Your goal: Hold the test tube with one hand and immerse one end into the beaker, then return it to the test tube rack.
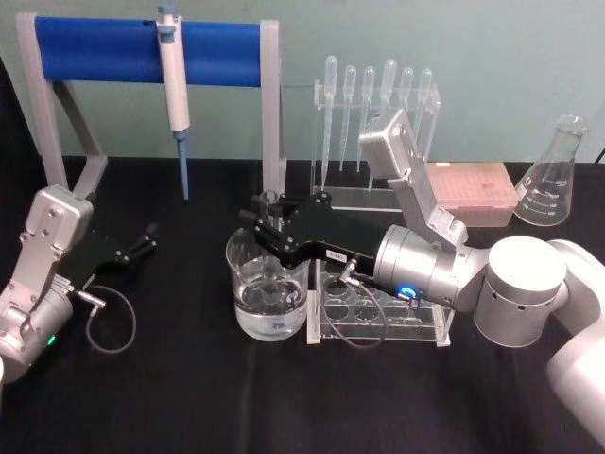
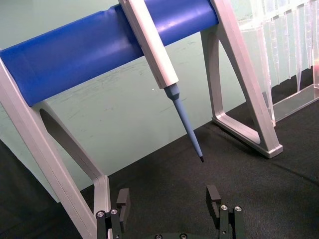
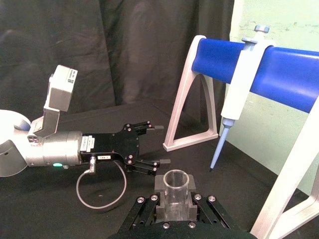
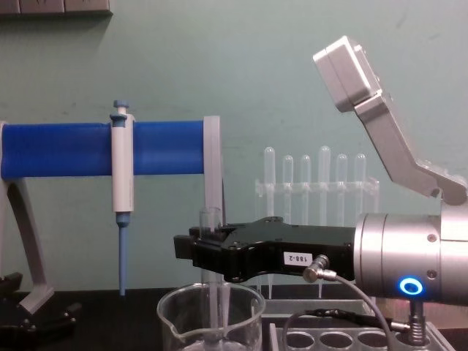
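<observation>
Half the task looks done: the right end effector (image 1: 263, 219) holds the tube (image 4: 211, 219) upright, its lower end inside the beaker (image 1: 244, 295) at the centre. The return to the rack (image 1: 430, 327), just right of the beaker, is not yet done; the left end effector (image 1: 135, 243) lies wide, far left.

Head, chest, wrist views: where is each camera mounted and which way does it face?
Head: high, looking down; right gripper over the beaker, left gripper parked at left.
Chest: low, looking forward; right gripper enters from the right, holding the test tube.
Left wrist: on the left wrist, facing the micropipette past its own open fingers.
Right wrist: on the right wrist, facing the left gripper past the test tube.
Shared: all four show the micropipette.
</observation>
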